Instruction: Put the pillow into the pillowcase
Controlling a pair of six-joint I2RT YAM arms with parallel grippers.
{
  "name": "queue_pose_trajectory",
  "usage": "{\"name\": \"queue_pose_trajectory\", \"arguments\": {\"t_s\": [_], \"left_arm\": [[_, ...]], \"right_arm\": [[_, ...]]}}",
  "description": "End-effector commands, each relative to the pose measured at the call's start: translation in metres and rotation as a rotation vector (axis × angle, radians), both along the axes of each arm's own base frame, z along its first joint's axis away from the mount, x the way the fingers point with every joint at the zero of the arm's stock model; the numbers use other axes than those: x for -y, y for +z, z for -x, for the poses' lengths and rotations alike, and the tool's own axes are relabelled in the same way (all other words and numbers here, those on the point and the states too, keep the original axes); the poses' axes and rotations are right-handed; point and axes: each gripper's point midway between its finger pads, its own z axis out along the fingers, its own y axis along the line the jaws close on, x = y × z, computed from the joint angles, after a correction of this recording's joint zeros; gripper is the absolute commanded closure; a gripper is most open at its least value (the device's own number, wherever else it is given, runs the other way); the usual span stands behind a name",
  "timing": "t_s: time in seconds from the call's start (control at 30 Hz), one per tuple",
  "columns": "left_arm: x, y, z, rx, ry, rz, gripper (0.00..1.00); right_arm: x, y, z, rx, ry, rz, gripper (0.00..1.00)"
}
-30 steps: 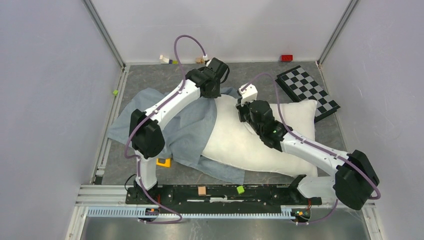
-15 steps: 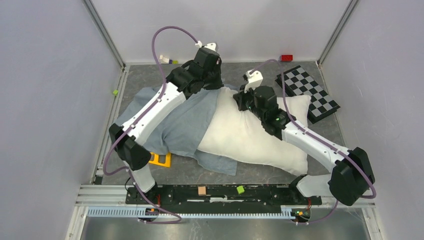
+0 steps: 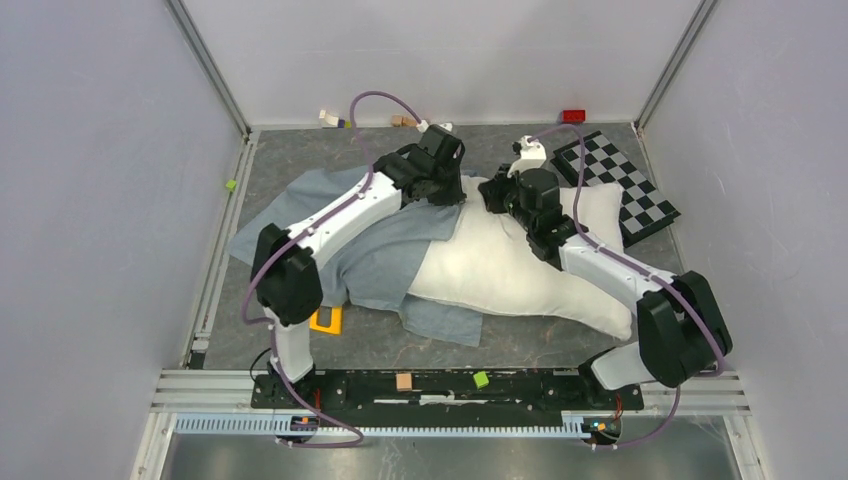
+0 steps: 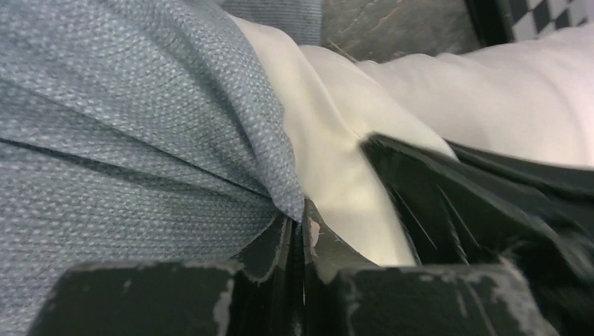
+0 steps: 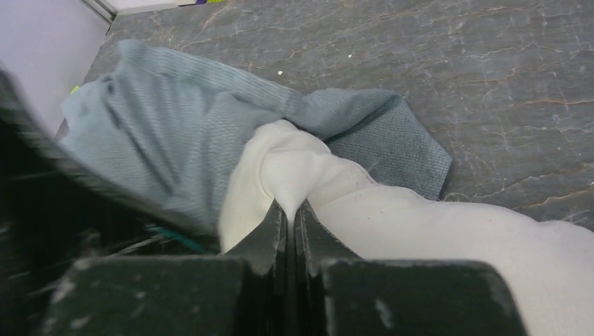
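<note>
Grey marbled table, enclosed by plain pale walls; metal corner posts; lighting even.

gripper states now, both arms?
left gripper: closed on the pillowcase
right gripper: closed on the pillow

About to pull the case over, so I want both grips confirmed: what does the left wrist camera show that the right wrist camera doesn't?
Only the left wrist view: the left gripper pinched shut on a fold of the pillowcase, and a corner of the checkered board at top right. Only the right wrist view: the right gripper pinched shut on a bunched corner of the pillow, with bare table beyond. Both: the blue-grey pillowcase lying against the white pillow.
</note>
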Motion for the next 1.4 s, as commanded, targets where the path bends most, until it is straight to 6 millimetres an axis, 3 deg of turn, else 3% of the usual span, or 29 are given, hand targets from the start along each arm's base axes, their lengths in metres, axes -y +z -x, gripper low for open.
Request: {"name": "queue_pose_trajectory", "arguments": {"t_s": [0.0, 0.13, 0.17, 0.23, 0.37, 0.53, 0.67, 0.73, 0.8, 0.87, 0.9, 0.97, 1.03, 1.17, 1.23, 1.33, 1.37], "left_arm": [[0.029, 0.006, -0.01, -0.002, -0.077, 0.071, 0.86], [0.023, 0.01, -0.032, 0.015, -0.043, 0.072, 0.85], [0.021, 0.008, -0.036, 0.013, -0.039, 0.066, 0.85], [0.021, 0.007, -0.044, 0.018, -0.037, 0.061, 0.85], [0.024, 0.001, -0.055, 0.019, -0.038, 0.058, 0.85], [0.034, -0.003, -0.065, 0.016, -0.035, 0.091, 0.85], [0.041, -0.002, -0.063, 0.011, -0.042, 0.117, 0.85], [0.043, 0.0, -0.062, 0.011, -0.048, 0.125, 0.85], [0.043, 0.008, -0.06, 0.017, -0.057, 0.137, 0.83], [0.041, 0.023, -0.056, 0.04, -0.067, 0.148, 0.75], [0.038, 0.03, -0.054, 0.05, -0.07, 0.145, 0.66], [0.027, 0.048, -0.048, 0.079, -0.065, 0.127, 0.45], [0.006, 0.07, -0.039, 0.119, -0.029, 0.1, 0.25], [-0.04, 0.107, -0.013, 0.2, 0.051, 0.081, 0.05], [-0.058, 0.117, 0.002, 0.216, 0.077, 0.075, 0.01], [-0.088, 0.118, 0.027, 0.216, 0.129, 0.057, 0.01], [-0.097, 0.108, 0.037, 0.197, 0.143, 0.042, 0.02]], "right_arm": [[-0.004, 0.044, 0.003, 0.118, 0.047, 0.01, 0.83], [0.005, 0.077, 0.018, 0.173, 0.082, 0.122, 0.33], [0.008, 0.084, 0.024, 0.193, 0.085, 0.145, 0.16], [0.009, 0.089, 0.038, 0.214, 0.121, 0.213, 0.02], [-0.008, 0.075, 0.07, 0.252, 0.224, 0.377, 0.02], [-0.022, 0.015, 0.113, 0.253, 0.333, 0.676, 0.02], [-0.018, -0.037, 0.118, 0.207, 0.341, 0.785, 0.02], [-0.017, -0.053, 0.114, 0.188, 0.33, 0.811, 0.02], [-0.018, -0.058, 0.107, 0.173, 0.289, 0.815, 0.02], [-0.025, -0.047, 0.099, 0.171, 0.256, 0.778, 0.09], [-0.03, -0.037, 0.096, 0.18, 0.243, 0.747, 0.21], [-0.039, -0.018, 0.091, 0.192, 0.22, 0.672, 0.64], [-0.048, -0.003, 0.088, 0.185, 0.222, 0.614, 0.97], [-0.063, 0.017, 0.084, 0.154, 0.224, 0.519, 1.0], [-0.07, 0.025, 0.081, 0.148, 0.225, 0.466, 1.0], [-0.075, 0.025, 0.078, 0.103, 0.233, 0.446, 1.0], [-0.077, 0.028, 0.076, 0.098, 0.229, 0.439, 1.0]]}}
